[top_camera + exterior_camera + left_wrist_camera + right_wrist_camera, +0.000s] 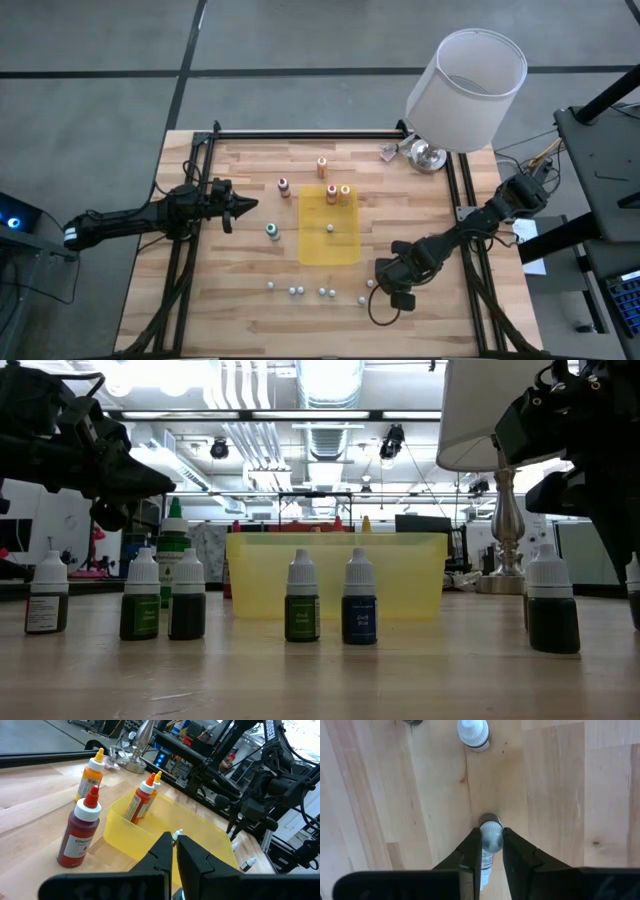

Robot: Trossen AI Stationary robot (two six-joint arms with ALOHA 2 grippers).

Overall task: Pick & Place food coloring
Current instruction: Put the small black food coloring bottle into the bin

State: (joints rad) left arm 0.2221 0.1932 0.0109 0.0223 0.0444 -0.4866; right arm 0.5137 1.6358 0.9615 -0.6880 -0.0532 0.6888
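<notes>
Right gripper [491, 834] fingers sit closest to the lens, pinched on the white cap of a dropper bottle [490, 841] that stands upright on the wood, off the yellow bin's [348, 250] near-right corner. Taking it at the cap, from straight above, looks deliberate: the cap is the narrowest firm part, and a top-down grip should let the bottle lift without tipping.

Its neighbours form a loose row of small bottles [300, 291] along the bin's near side — likely waiting their turn.

Two tall bottles [338, 193] already stand inside the bin against its far wall, and one small bottle [329, 228] stands near its middle, so the bin seems to be the drop-off. Outside it are an orange bottle [322, 167] beyond its far edge, a dark red bottle [284, 187] off its far-left corner and a teal-capped bottle [272, 231] just beside its left wall.

The left gripper [243, 207] hangs left of the bin — jaws together, empty, out of the way.
</notes>
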